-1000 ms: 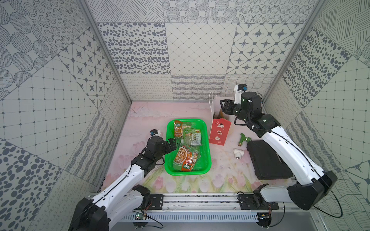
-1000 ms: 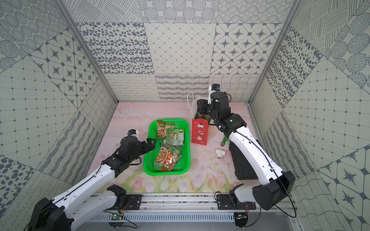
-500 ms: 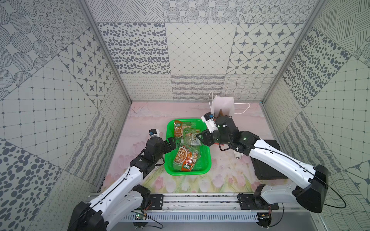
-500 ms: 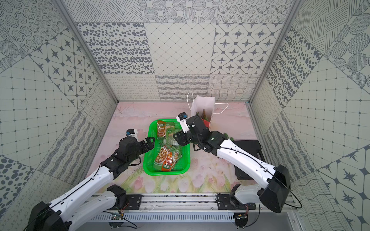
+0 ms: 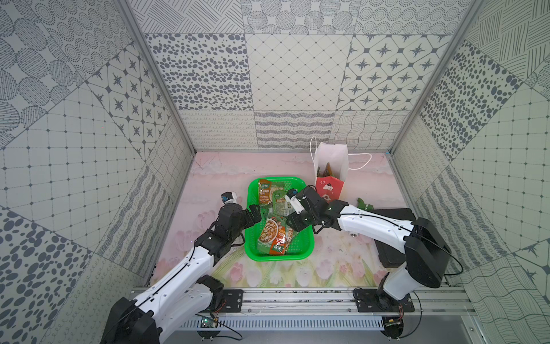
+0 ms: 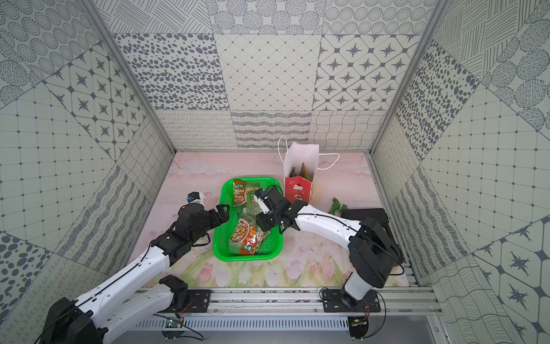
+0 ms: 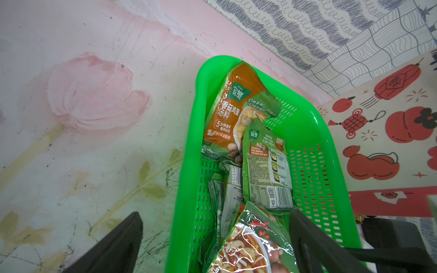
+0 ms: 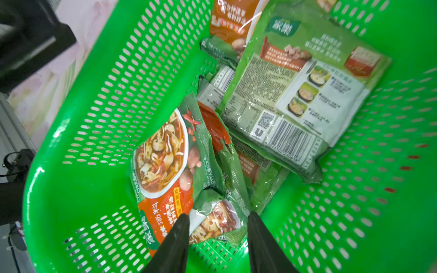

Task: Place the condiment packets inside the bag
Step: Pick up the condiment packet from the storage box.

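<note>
The condiment packets [image 5: 275, 235] lie in the basket [image 5: 276, 258] — the bag [image 5: 329, 187] stands beside its far-right corner.

Shells on left arm [image 5: 184, 268] and right arm [image 5: 375, 226]: white links, black joint housings, thin black cable along each link. Black base plates [image 5: 233, 300] sit on the aluminium rail [image 5: 297, 299]; small circuit boards [image 5: 208, 322] hang just below the rail. On right gripper [image 8: 218, 215], fingers [image 8: 175, 243] black, tapered.

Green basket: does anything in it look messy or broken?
Messy, yes: the condiment packets lie crumpled and overlapping in the green basket, and one is back side up. Nothing looks spilled.
</note>
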You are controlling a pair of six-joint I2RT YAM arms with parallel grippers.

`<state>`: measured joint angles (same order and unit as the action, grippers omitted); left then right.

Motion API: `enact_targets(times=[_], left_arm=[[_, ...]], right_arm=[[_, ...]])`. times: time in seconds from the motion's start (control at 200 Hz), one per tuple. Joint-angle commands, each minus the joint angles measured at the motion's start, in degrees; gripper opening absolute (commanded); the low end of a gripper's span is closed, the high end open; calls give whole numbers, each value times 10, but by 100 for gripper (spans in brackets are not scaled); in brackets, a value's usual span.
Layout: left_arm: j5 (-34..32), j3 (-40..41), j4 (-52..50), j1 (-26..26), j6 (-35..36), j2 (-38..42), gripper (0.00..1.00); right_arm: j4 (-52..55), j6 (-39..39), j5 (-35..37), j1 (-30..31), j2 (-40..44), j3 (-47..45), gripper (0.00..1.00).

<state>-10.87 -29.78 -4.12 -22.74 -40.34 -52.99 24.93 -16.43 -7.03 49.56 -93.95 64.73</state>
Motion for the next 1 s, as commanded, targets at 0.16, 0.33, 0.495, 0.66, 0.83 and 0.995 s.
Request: enact_targets(times=[0.16,0.33,0.495,0.66,0.83,0.995], left_arm=[[-4,-1,-2,3,3,1,99],[-1,-2,0,2,3,0,99],[-1,-1,-1,3,4,1,99],[-4,-2,-2,2,6,4,99],[-4,0,-2,3,4,7,99],[-1,0,0,2,6,8,99]], right_arm=[[-19,11,-39,5,-77,28,45],[-14,9,-32,6,-79,33,47],[-13,12,-62,7,-65,46,49],[-13,-10,-31,6,-49,53,46],[-38,-28,-28,7,-24,41,47],[-50,-32,-76,8,-50,47,51]])
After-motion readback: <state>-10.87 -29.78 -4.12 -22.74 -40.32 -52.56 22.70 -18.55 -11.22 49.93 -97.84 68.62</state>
